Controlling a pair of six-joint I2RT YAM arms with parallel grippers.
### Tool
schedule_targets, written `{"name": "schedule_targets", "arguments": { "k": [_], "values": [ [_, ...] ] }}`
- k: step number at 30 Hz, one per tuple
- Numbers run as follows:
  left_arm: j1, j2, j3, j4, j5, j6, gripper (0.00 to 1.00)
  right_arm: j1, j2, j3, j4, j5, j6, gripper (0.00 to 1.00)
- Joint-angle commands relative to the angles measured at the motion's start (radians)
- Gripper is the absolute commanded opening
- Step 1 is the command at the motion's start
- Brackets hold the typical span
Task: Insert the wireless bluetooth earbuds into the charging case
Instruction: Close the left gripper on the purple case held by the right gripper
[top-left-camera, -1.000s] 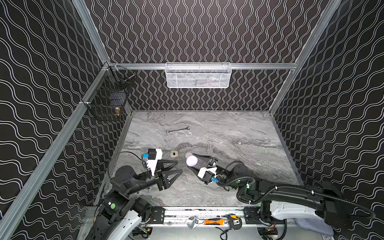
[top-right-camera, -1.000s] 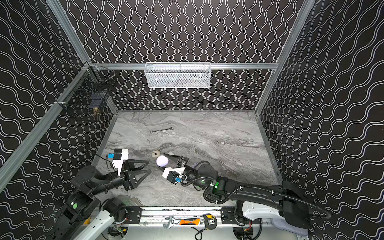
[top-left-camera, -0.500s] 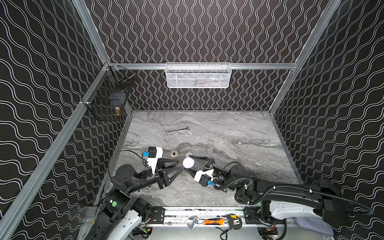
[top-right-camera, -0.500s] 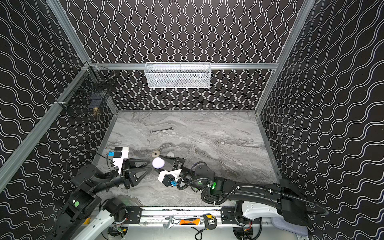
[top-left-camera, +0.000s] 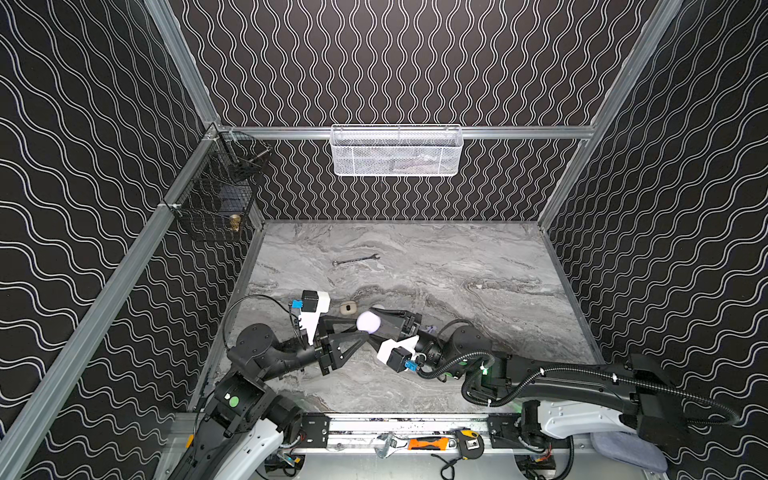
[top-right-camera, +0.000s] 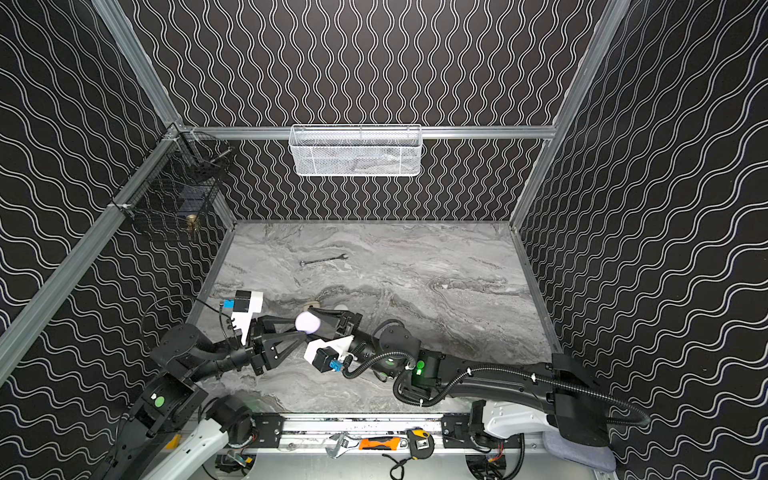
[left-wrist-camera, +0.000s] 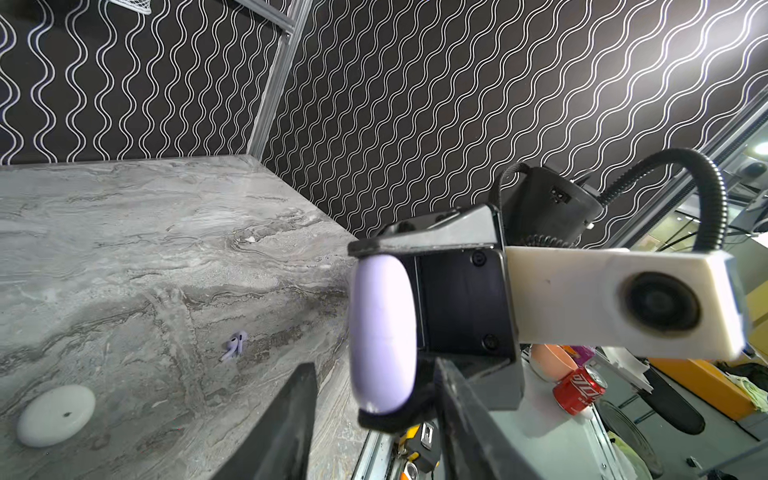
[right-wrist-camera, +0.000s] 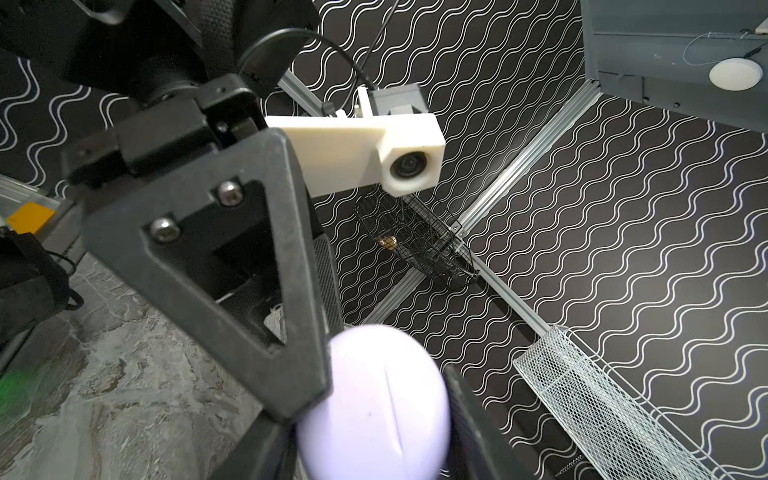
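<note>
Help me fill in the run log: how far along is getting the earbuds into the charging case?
Done: nothing visible yet; the lavender charging case is shut. In hand: the right pincer holds it above the table while the left pincer brackets it, jaws open, not clamped. Left: open the case and seat the lavender earbuds lying loose on the table.

Lavender charging case (top-left-camera: 368, 322) (closed) aloft — lavender earbuds (left-wrist-camera: 234, 345) lie apart.
</note>
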Motion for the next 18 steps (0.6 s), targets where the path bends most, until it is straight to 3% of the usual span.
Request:
{"name": "schedule_targets", "arguments": {
  "k": [1,10,16,18],
  "values": [
    [0.001,0.005,0.012,0.014,0.009,0.017,0.47,0.009,0.003,0.010,0.023,0.003,-0.029,0.28],
    [-0.001,0.023,0.013,0.026,0.011,0.011,0.33,0.022,0.026,0.010,0.055,0.022,-0.042,0.28],
    [0.000,0.005,0.004,0.019,0.007,0.011,0.33,0.024,0.034,0.027,0.050,0.036,-0.038,0.27],
    [0.000,-0.003,0.003,0.012,-0.006,0.010,0.39,0.023,0.037,0.022,0.070,0.044,-0.046,0.26]
  ]
}}
